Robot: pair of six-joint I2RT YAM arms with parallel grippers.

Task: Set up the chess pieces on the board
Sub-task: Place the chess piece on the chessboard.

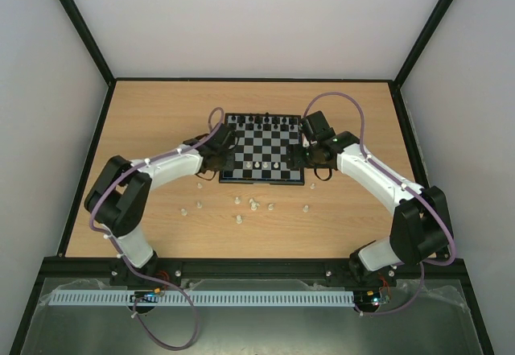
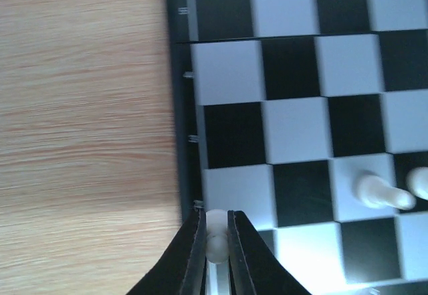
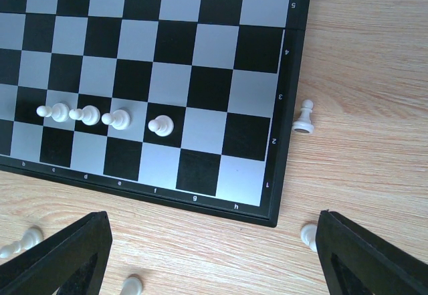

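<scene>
- The board (image 1: 264, 147) is pictured in the middle of the desk (image 1: 161, 121). The black pieces (image 1: 265, 119) are lined up along its far edge.
- Four white pawns (image 3: 117, 118) are seen standing side by side on what is read as the second rank, files c to f. The rank nearest the arms is shown bare in the right wrist view.
- One more white piece (image 2: 216, 241) is pinched between the left jaws over the squares at the board's near-left corner. Whether it is resting on a square cannot be told.
- The right jaws are spread wide and empty, poised over the desk just off the board's near-right corner.
- About nine loose pieces (image 1: 239, 219) are scattered on the desk in front of the board. A stray pawn (image 3: 304, 118) lies on its side just beside the right rim.
- The set-up is judged to be at an early stage, with roughly a quarter of the white side placed. The remaining pawns and the whole back rank are yet to be brought in from the desk.
</scene>
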